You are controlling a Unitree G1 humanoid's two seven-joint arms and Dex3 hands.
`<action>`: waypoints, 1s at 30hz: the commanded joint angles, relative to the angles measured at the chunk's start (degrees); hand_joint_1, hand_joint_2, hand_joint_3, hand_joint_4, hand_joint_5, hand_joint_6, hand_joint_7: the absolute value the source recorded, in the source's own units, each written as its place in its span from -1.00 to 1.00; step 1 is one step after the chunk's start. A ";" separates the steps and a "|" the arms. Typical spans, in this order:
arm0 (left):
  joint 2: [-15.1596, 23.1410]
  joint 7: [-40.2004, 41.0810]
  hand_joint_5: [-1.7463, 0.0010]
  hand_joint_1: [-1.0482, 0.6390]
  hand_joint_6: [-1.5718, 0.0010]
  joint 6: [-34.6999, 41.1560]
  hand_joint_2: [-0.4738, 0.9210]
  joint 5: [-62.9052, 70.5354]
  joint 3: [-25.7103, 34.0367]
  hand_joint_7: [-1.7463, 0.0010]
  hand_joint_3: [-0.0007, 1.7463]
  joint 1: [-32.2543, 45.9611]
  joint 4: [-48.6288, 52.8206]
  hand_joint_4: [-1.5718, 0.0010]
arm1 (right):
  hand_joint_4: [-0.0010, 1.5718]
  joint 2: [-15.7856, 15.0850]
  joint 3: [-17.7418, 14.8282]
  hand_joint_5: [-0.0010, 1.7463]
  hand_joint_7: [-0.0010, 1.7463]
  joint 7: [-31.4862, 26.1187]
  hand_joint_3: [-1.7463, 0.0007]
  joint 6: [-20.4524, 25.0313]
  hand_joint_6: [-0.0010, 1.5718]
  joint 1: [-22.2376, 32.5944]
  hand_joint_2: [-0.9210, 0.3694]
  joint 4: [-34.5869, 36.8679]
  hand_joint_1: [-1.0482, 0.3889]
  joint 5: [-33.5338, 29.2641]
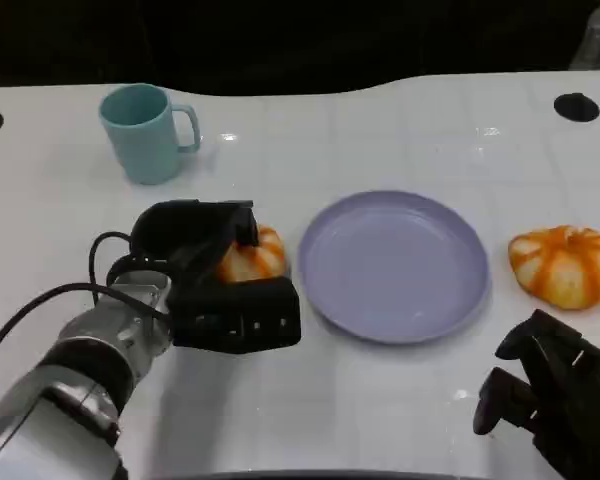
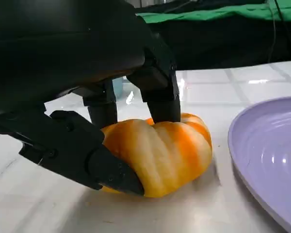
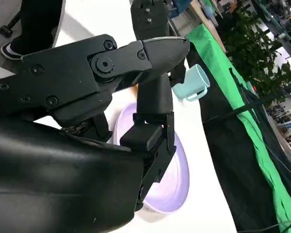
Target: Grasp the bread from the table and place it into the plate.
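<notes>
An orange-and-white striped bread [image 1: 255,257] lies on the white table just left of the lilac plate [image 1: 393,265]. My left hand [image 1: 215,285] grips it: the fingers [image 2: 160,94] press on the bread's [image 2: 160,150] top and the thumb [image 2: 92,158] lies against its near side. The bread rests on the table, a short gap from the plate's rim [image 2: 266,160]. My right hand [image 1: 550,395] hovers at the front right with its fingers [image 3: 150,145] apart and nothing in them, near the plate [image 3: 177,182].
A second striped bread [image 1: 563,263] lies right of the plate. A teal mug [image 1: 145,132] stands at the back left, also seen as the mug [image 3: 194,83] beyond the plate. Round dark holes [image 1: 577,106] mark the table's far corners.
</notes>
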 commanded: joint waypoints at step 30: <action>-12.27 -1.77 -1.00 0.00 0.15 1.88 0.60 -2.02 1.25 -0.84 -0.30 -11.76 -3.23 -0.18 | -0.02 -0.35 -0.36 0.94 0.72 0.57 0.86 -1.21 -0.15 -0.74 -1.00 2.07 -0.40 -0.26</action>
